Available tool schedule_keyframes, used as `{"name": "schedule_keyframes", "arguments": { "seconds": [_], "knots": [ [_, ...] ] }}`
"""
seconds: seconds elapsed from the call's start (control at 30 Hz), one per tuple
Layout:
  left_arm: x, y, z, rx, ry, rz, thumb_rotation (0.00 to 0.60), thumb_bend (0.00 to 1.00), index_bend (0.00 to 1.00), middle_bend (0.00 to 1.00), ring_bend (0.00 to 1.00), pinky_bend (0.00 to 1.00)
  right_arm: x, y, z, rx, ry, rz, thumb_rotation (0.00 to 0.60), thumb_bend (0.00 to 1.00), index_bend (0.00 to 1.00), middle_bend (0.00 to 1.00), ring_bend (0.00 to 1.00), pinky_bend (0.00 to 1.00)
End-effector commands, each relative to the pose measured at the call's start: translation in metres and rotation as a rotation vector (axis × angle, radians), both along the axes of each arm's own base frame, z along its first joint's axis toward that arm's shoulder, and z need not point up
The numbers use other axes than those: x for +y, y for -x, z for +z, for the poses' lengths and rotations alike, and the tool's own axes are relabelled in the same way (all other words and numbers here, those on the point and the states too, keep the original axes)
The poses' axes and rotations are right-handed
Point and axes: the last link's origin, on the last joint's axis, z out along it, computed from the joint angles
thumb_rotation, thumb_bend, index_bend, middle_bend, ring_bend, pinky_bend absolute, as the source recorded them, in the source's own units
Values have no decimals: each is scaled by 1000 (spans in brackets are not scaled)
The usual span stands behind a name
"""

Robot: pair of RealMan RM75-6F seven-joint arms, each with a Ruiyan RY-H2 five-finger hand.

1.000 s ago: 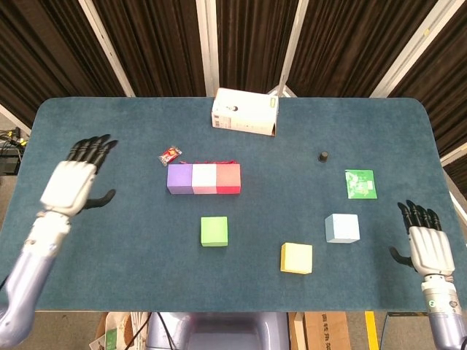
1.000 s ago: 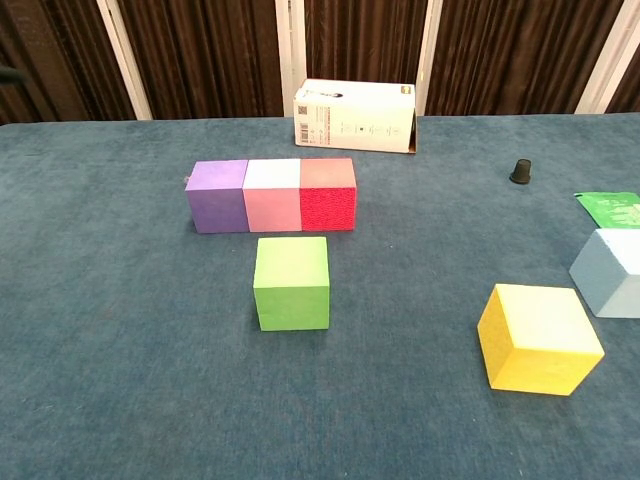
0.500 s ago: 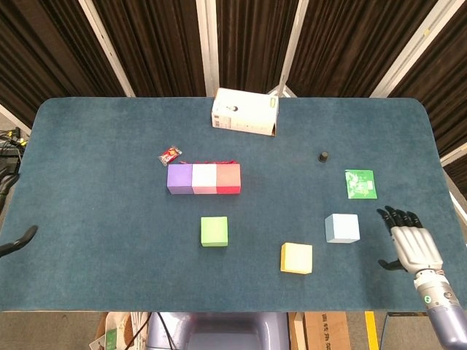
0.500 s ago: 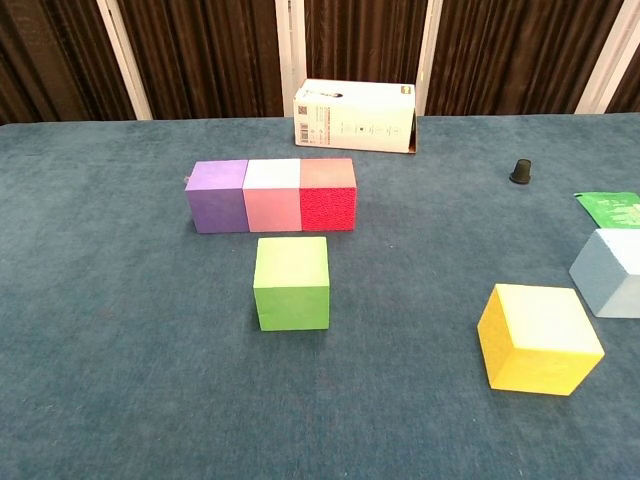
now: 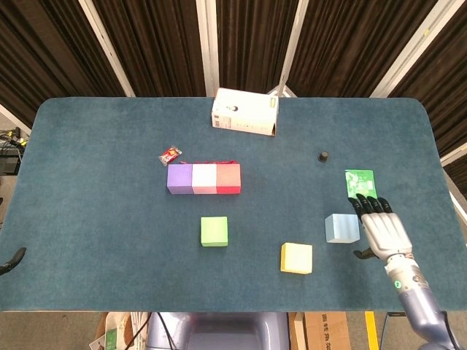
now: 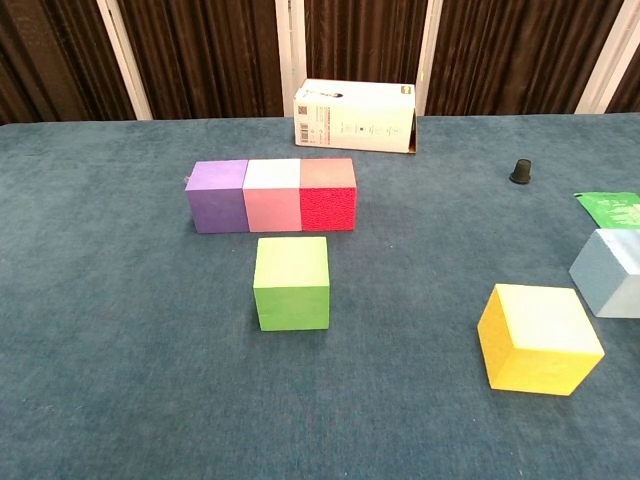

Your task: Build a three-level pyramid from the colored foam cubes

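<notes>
Lying just left of the right hand [image 5: 381, 232] — fingers [image 5: 365, 203] extended, empty — pale blue cube [image 5: 341, 228].

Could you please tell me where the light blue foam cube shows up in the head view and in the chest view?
Head view: the light blue cube sits lower right, just left of the right hand.
Chest view: the same cube is cut off by the right edge, at mid-height.
Shared landmark: the yellow cube lies nearer the robot, to its left.
</notes>
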Motion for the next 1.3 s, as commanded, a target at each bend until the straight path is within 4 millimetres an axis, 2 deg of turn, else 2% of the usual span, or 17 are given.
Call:
{"name": "schedule_keyframes", "arguments": {
  "seconds": [0.03,0.43,0.77,1.3],
  "knots": [
    [1,1,1,9,-13,13,600,297,37,0,0,0,-13,-11,-11,26,5,9,600,128,0,4,0,0],
    [-1,3,-2,63,-2,99,600,296,60,0,0,0,-29,-11,-24,73,-19,-48,600,127,42,93,0,0],
    [3,3,-9,82,6,139,600,296,48,0,0,0,-28,4,-28,66,-23,-97,600,128,107,152,0,0],
    [13,7,-16,112,12,205,600,297,43,4,0,0,-36,24,-46,56,-25,-129,600,128,138,213,27,0]
  ]
}}
